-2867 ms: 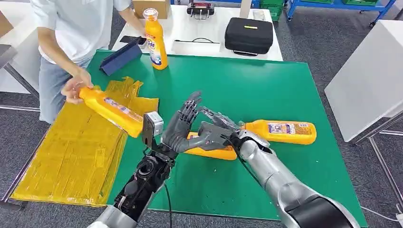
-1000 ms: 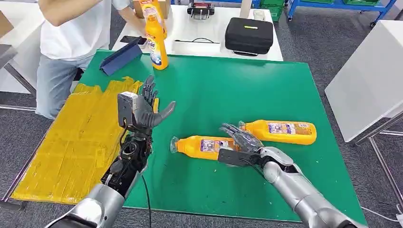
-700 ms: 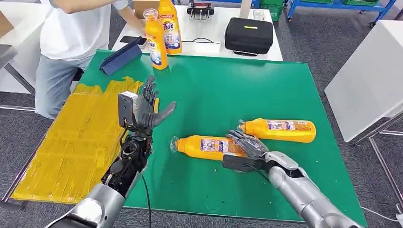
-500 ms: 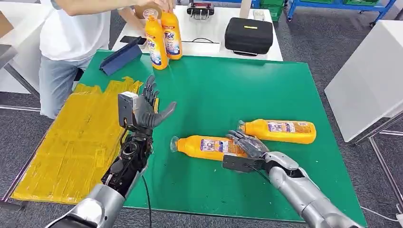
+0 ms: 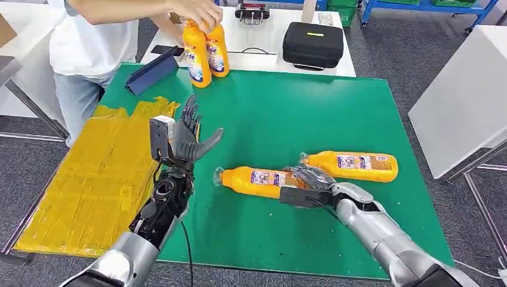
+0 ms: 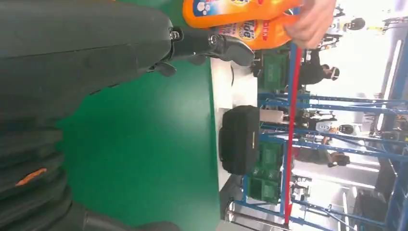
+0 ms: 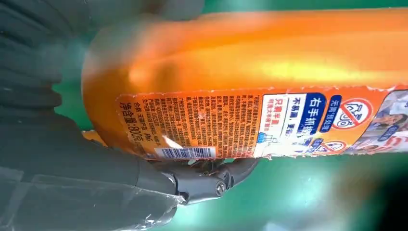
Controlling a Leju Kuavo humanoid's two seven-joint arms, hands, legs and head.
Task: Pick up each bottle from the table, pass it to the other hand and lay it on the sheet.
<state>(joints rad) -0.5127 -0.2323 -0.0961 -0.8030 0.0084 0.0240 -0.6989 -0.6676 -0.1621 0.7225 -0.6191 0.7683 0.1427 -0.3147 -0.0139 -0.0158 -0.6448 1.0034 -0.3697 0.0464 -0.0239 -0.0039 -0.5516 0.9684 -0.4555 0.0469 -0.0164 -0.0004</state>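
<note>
The right hand has closed its fingers round the base end of the nearer bottle, which a second ago lay flat under a hand resting on it; its neck end now looks slightly raised off the green table, so the pick-up seems to have begun. The bottle's cap points away from the right hand toward the left hand, which waits raised, fingers spread, holding nothing, beside the yellow sheet. Just beyond the right hand lies the second bottle, untouched. Far across the table a person's hand has set another bottle beside the upright bottle.
</note>
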